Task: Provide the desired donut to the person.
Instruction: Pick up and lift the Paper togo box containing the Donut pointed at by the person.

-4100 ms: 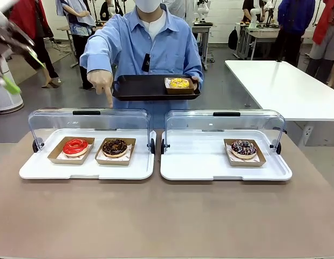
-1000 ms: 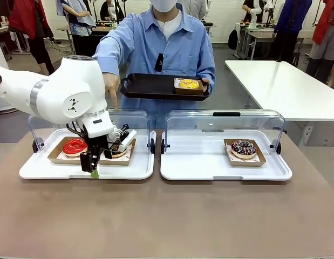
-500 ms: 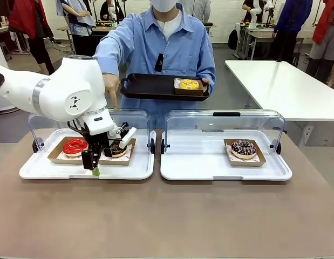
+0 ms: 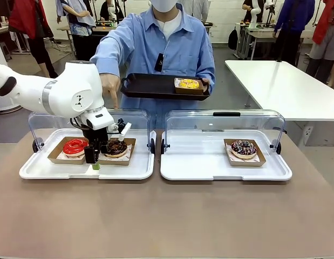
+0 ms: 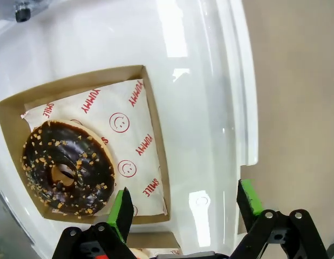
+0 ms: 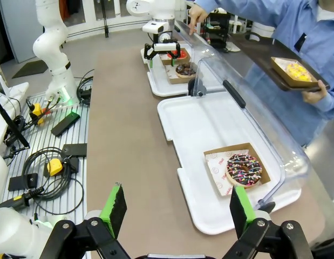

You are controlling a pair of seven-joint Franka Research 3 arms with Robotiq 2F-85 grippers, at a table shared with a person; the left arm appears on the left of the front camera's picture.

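Note:
A person in a light blue shirt stands across the table and points one finger down over the left case. The other hand holds a black tray with a yellow donut in a box. Below the finger lies a chocolate donut with nut crumbs, boxed beside a red donut. My left gripper hangs open just above the white tray. One green pad is at the box's near edge, the other over the tray's rim. My right gripper is open, high above the table.
The right case holds a sprinkled donut. Both clear lids are swung up at the far side. A white side table stands at the right. Cables and boxes lie beside the table's near end.
My left gripper has come down from high up to just above the left tray, and the arm has shifted right. The person keeps pointing.

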